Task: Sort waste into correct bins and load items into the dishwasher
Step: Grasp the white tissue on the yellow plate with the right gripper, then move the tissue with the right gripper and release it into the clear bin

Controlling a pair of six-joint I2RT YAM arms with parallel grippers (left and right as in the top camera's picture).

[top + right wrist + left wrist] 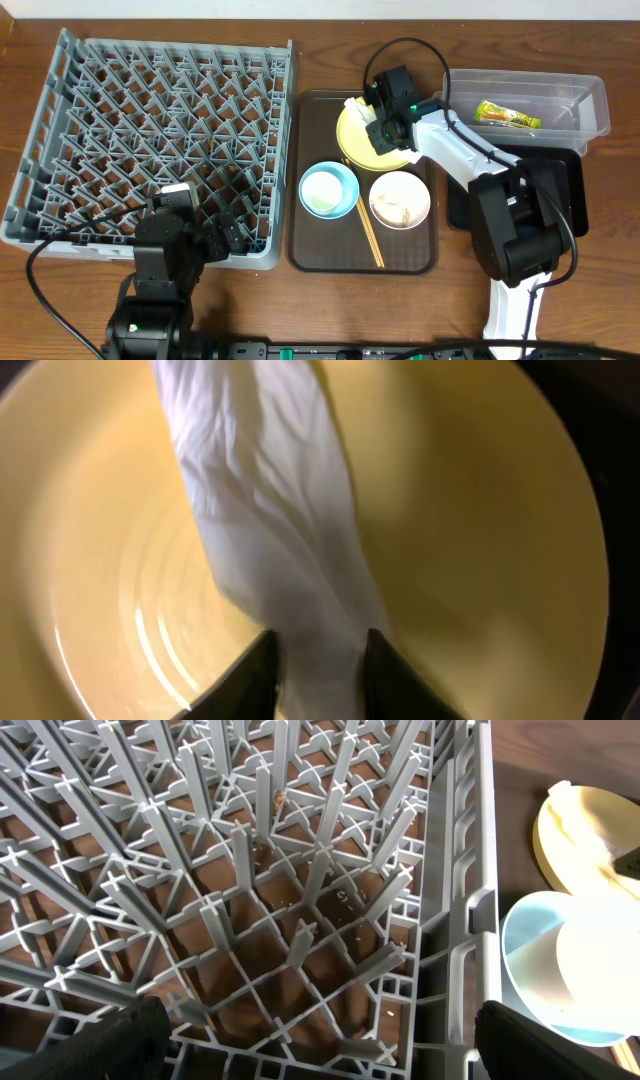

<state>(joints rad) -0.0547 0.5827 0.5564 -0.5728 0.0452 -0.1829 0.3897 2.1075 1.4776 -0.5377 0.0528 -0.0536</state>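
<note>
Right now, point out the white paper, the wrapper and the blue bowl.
white paper point(270, 530), right wrist view, on its creased middle.
wrapper point(508, 116), overhead view, on its middle.
blue bowl point(328, 190), overhead view, on its inner floor.

Crumpled white paper point(270, 510) drapes across the yellow plate point(352, 140), its middle between the right gripper's closing fingers. Blue bowl point(328, 189) and white bowl point(424, 190) with scraps point(398, 207) sit nearby, chopsticks point(368, 232) between them. Wrapper point(507, 116) lies in the clear tub point(590, 95).
</note>
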